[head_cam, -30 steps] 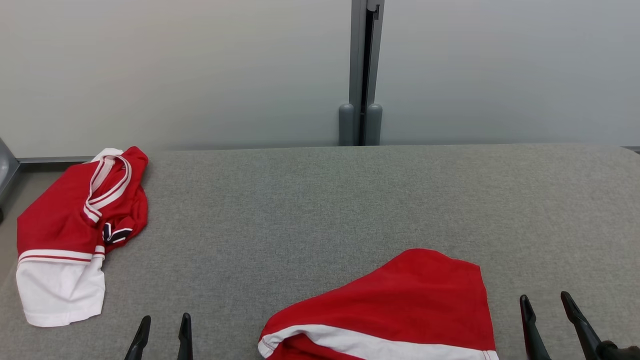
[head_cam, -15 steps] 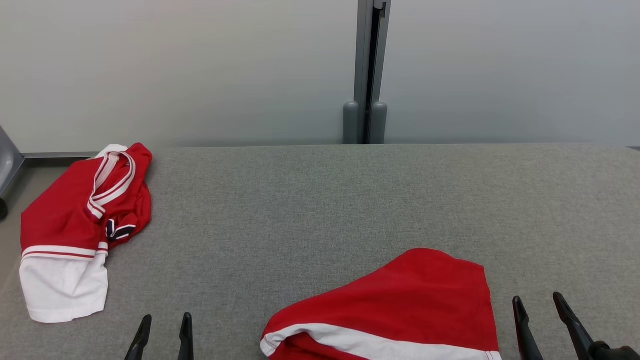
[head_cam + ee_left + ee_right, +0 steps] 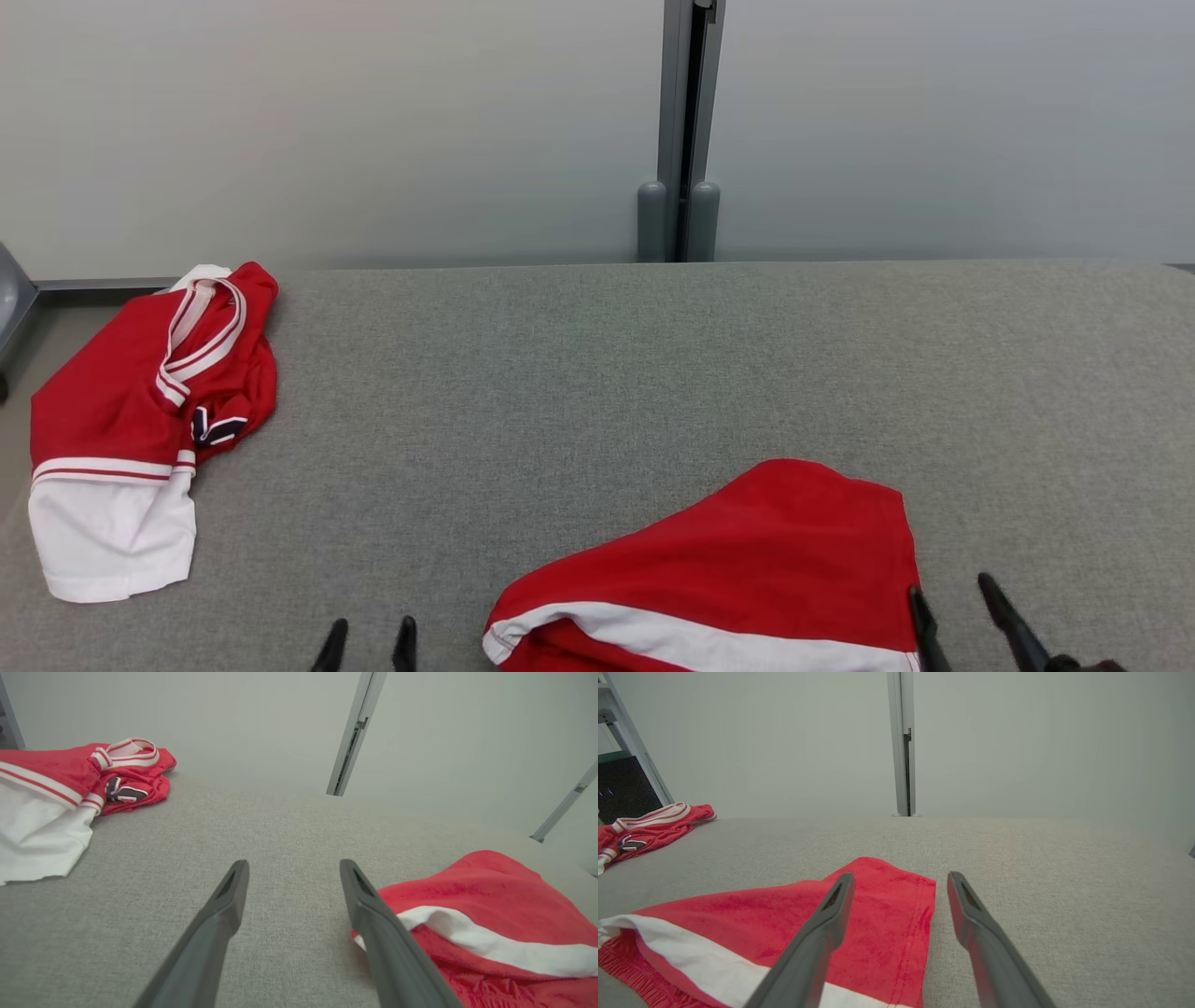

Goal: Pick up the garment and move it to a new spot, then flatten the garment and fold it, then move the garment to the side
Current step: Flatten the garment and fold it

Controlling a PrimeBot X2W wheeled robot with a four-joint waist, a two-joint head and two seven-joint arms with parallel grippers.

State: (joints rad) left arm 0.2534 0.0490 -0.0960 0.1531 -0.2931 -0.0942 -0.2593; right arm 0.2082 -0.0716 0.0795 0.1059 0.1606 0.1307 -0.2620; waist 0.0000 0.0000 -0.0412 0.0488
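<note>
The shorts (image 3: 738, 569) lie crumpled on the near side of the table (image 3: 597, 373), toward the right. The right claw (image 3: 950, 590) is wide open across their right hem, holding nothing. The left claw (image 3: 373, 623), open and empty too, is just left of them. A pinch might catch one layer only, so the shorts could sag or slip free.

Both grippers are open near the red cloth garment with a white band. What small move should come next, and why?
Probably lower the right gripper onto the side hem of the red cloth garment with a white band and close. Its open fingers straddle that hem, and nothing holds the garment on the grey fabric table.
</note>
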